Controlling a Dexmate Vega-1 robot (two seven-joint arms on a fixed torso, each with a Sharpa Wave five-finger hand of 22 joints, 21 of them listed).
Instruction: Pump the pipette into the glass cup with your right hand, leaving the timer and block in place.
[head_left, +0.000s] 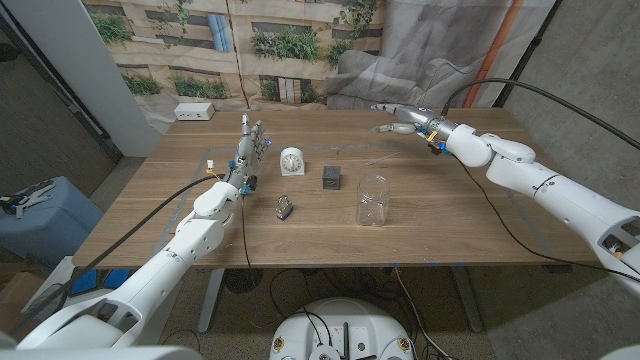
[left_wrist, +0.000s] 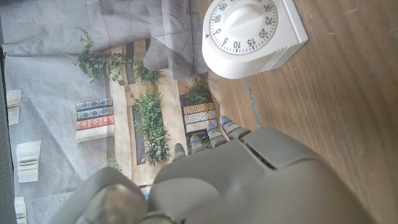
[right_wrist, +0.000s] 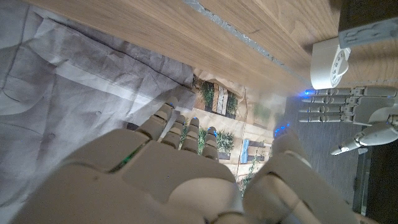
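Wooden desk (head_left: 470, 215), leafy backdrop. Faint pipette (head_left: 375, 160) seems to lie at 12 o'clock of the cup (head_left: 372, 198). Your right hand (head_left: 405, 120) hangs spread and empty at 1 o'clock. It's probably light and slippery, so pinch the soft bulb.

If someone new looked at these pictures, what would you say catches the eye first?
Probably the clear glass cup standing near the table's middle, with the white timer and dark block to its left. Next, the right hand raised over the far edge, and the left hand standing beside the timer.
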